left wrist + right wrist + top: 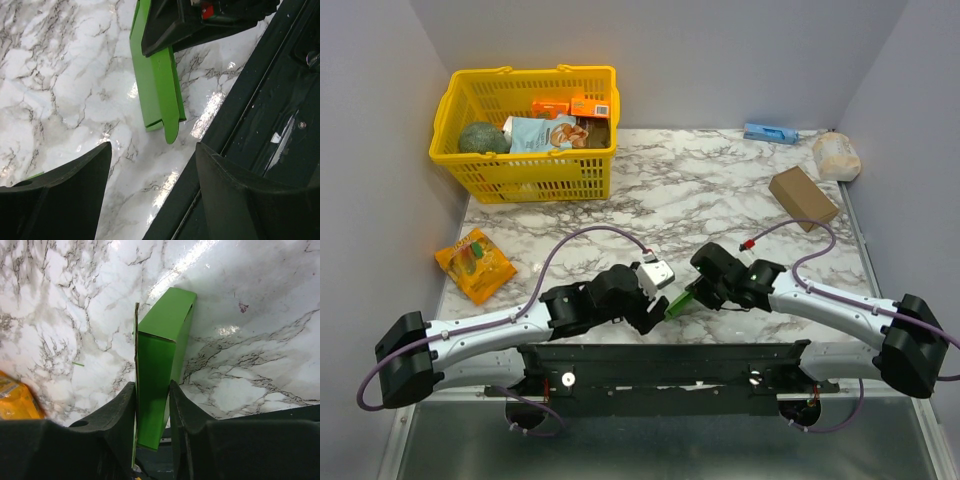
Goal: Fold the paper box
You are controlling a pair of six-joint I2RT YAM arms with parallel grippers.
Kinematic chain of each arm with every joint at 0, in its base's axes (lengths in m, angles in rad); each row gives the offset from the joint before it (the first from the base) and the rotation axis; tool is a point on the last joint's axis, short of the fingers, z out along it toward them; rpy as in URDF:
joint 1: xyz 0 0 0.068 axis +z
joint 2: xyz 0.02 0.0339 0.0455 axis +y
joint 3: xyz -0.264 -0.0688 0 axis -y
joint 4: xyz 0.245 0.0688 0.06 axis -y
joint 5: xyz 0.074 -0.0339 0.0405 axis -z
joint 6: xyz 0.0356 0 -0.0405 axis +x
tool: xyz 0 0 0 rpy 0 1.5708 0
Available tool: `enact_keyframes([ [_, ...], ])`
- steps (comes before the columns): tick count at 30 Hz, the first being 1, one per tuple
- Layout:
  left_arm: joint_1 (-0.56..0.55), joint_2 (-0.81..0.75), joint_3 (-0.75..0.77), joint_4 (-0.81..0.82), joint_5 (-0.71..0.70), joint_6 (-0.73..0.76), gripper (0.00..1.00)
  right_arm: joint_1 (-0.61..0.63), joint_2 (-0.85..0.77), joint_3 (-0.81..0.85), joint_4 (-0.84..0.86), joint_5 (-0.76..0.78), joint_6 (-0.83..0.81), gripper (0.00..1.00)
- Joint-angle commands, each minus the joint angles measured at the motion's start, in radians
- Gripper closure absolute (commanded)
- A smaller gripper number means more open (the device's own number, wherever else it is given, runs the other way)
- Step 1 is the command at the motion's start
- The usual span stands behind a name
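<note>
The paper box (161, 365), bright green and opened up into a long narrow sleeve, sits low in the middle of the top view, just above the black rail (660, 358) at the near edge of the marble table (720, 190); the right hand (696, 292) is clamped on it, its two dark fingers (117, 415) pressing the sleeve's flat sides near one end, with the rest of the card running up and away over the table toward the upper middle of the right wrist view; a thin brown edge of card shows along the sleeve's left side there; in the left wrist view the same box hangs down from the upper middle of the frame, ending in a small rounded flap just beside the rail; whether that end touches the table cannot be told; the left hand (654, 310) stands apart, its fingers spread wide at the bottom of its own view with only bare marble between them, close below the flap but not touching it, and it holds nothing; a yellow basket (530, 180) full of groceries fills the upper left of the top view; an orange packet (475, 263) lies at the left edge of the table; a brown box (803, 196) lies at the upper right.
</note>
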Motion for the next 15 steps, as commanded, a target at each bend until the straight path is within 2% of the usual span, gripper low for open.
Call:
enact_keyframes([
  [1, 0.003, 0.01, 0.033, -0.011, 0.046, -0.016, 0.24, -0.005, 0.017, 0.038, -0.05, 0.06, 0.062, 0.7],
  [7, 0.003, 0.049, 0.059, -0.022, 0.034, 0.003, 0.34, -0.006, 0.049, 0.076, -0.061, 0.054, 0.053, 0.71],
  [13, 0.003, 0.098, 0.082, -0.047, -0.009, -0.011, 0.56, -0.006, 0.055, 0.09, -0.067, 0.06, 0.053, 0.71],
  [15, 0.003, 0.118, 0.099, -0.065, -0.04, -0.017, 0.57, -0.006, 0.058, 0.091, -0.067, 0.059, 0.052, 0.71],
])
